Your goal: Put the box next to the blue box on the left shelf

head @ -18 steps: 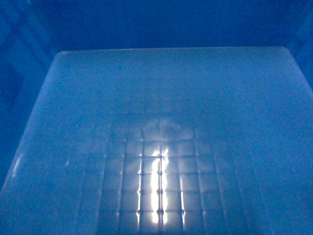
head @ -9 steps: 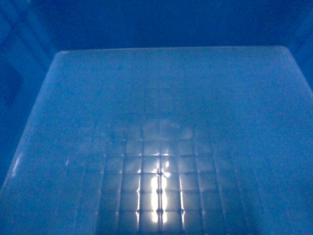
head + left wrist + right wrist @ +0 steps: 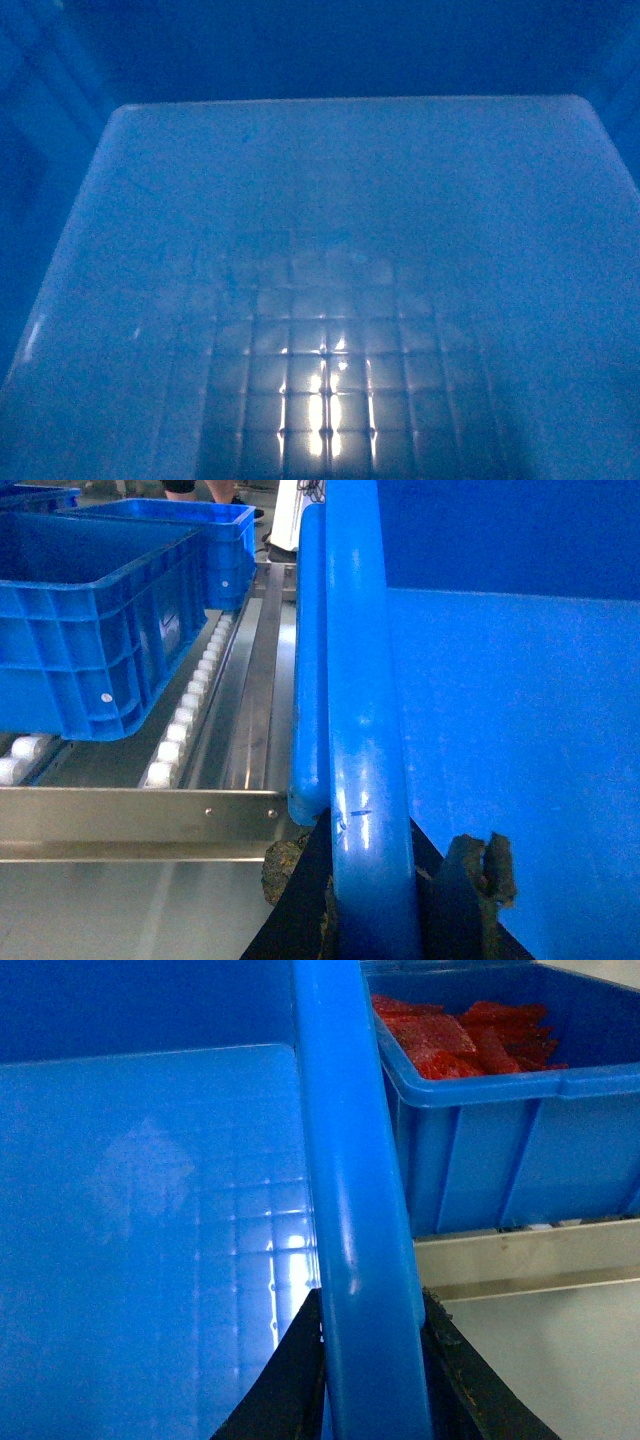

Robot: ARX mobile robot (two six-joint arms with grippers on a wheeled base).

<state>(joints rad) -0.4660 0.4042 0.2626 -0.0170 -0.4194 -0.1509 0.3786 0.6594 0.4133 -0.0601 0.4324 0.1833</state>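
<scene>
My left gripper [image 3: 375, 900] and right gripper [image 3: 372, 1360] each clamp a rim of the box [image 3: 330, 250], seemingly held just beside the shelf's roller track [image 3: 190, 720] bearing another blue crate [image 3: 90, 620].

You have one held crate [image 3: 365, 680], two, maybe three, blue crates [image 3: 90, 610] on rollers, and one crate of red packets [image 3: 500, 1110].

The crate [image 3: 330, 200] fills the head view, hiding shelf and both arms. At each wrist view's bottom edge the fingers [image 3: 470, 880] are cut off (only dark stubs show).
</scene>
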